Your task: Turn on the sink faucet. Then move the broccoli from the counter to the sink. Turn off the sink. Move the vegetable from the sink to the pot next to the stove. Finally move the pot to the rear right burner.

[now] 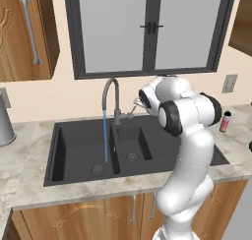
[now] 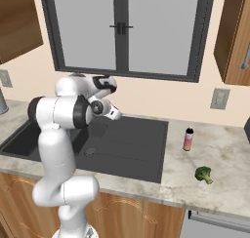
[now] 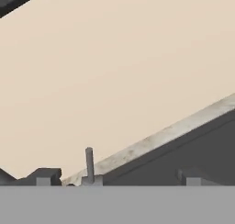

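The sink faucet [image 1: 110, 94] arches over the large basin of the charcoal sink [image 1: 78, 150], and a blue stream of water [image 1: 105, 135] runs from its spout. My gripper [image 1: 138, 103] hovers just right of the faucet, above its lever handle [image 1: 129, 116]. In the hand view the gripper [image 3: 118, 178] is open, its fingertips [image 3: 43, 177] far apart, with the lever [image 3: 89, 165] standing between them nearer the left tip and untouched. The broccoli [image 2: 203, 174] lies on the counter [image 2: 219, 154] right of the sink, far from the gripper [image 2: 116, 115]. The pot and the stove are out of view.
A pink bottle [image 2: 188, 139] stands on the counter between the sink and the broccoli. A steel canister [image 1: 5, 126] sits at the far left of the counter. A window [image 1: 147, 27] and the beige wall rise right behind the faucet.
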